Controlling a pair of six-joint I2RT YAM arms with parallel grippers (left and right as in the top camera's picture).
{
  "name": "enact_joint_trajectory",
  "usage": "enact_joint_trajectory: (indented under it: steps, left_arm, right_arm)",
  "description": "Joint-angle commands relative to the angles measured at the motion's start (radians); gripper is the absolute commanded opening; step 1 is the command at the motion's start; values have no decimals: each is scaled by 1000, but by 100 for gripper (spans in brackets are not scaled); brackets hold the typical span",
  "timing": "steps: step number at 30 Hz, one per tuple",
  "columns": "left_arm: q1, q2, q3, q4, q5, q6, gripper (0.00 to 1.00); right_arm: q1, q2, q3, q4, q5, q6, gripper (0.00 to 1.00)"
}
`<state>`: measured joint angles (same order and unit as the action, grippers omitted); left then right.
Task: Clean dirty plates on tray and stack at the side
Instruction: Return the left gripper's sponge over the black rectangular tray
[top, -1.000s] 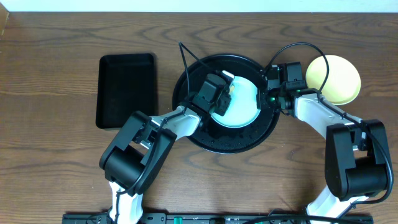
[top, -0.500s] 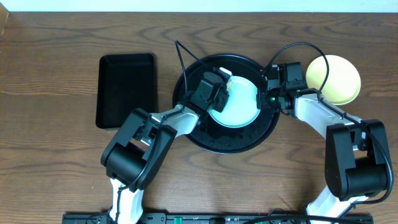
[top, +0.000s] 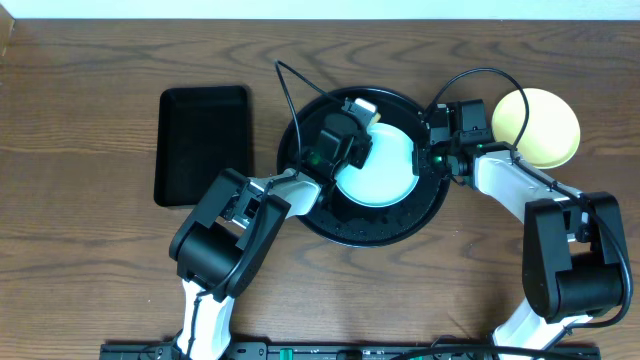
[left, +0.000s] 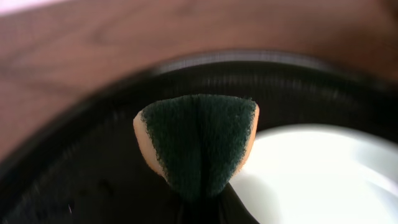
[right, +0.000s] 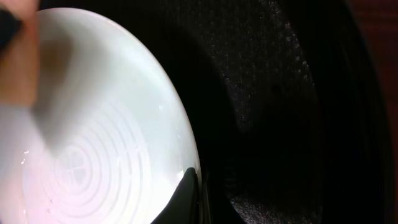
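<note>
Sponge (left: 198, 143) moved toward tray (top: 370, 232) rim; left wrist shows green face.

no readable text, labels, brands, numbers or signs anywhere in the three views

A plate (top: 390, 165) in the tray (top: 380, 230), second plate (top: 545, 125) rightward.

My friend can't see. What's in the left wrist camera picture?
A folded sponge, dark green scrubby side out with orange edges, is pinched in the left gripper over the round black tray, beside a pale plate.
</note>
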<state>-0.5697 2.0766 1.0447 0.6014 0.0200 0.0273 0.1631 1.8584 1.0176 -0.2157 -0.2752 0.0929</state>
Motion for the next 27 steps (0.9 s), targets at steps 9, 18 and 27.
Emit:
enact_joint_trajectory:
  steps: [9, 18, 27]
  left_arm:
    - [25, -280, 5, -34, -6, 2, 8]
    - [249, -512, 5, -476, -5, -68, 8]
    - [568, -564, 5, -756, 156, -84, 8]
  right_arm:
    - [8, 5, -4, -1, -21, -27, 1]
    - [8, 5, -4, 15, -18, -27, 1]
    - [9, -99, 50, 5, 26, -27, 1]
